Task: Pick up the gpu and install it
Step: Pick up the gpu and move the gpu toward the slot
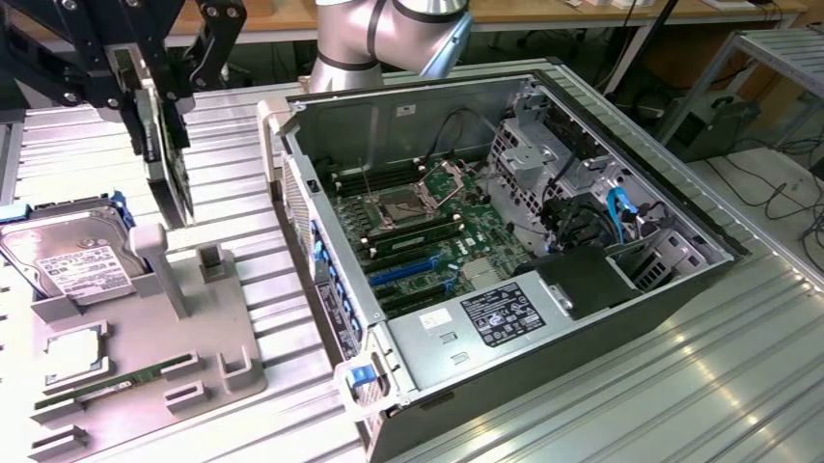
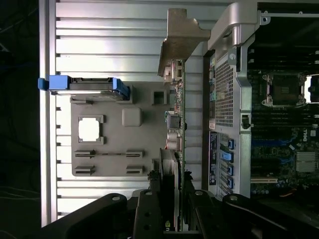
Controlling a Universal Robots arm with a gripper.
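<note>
Hanging from the gripper (image 1: pixel 157 92) in the exterior view, the gpu (image 1: pixel 168 178) is held on edge, upright, above the far end of the grey tray (image 1: pixel 193 386) at the exterior view's left. The fingers are closed onto the card's two faces. Just beside it in the tray stands a hard drive (image 1: pixel 71 256) in a blue carrier; its white label is too small to read. Nearer the camera lie a processor chip (image 1: pixel 75 352) and a RAM stick (image 1: pixel 123 376). The open computer case (image 1: pixel 670 289) lies on the slatted metal table (image 1: pixel 721 395) to the exterior view's right, and its perforated end wall (image 1: pixel 303 207) stands between the card and the motherboard (image 1: pixel 425 241). The power supply (image 1: pixel 503 323) carries a black label with white print that cannot be read.

In the wrist view, the gripper (image 2: pixel 173 199) clamps the gpu (image 2: pixel 175 124) seen edge-on, with its silver bracket (image 2: pixel 182 35) at the end away from the fingers. The card is between the tray (image 2: pixel 142 164), holding the hard drive (image 2: pixel 82 84), and the computer case (image 2: pixel 234 30). Inside the case the motherboard (image 2: pixel 279 144) shows an open processor socket (image 2: pixel 284 89). Any print on the board other than "DELL" is illegible.
</note>
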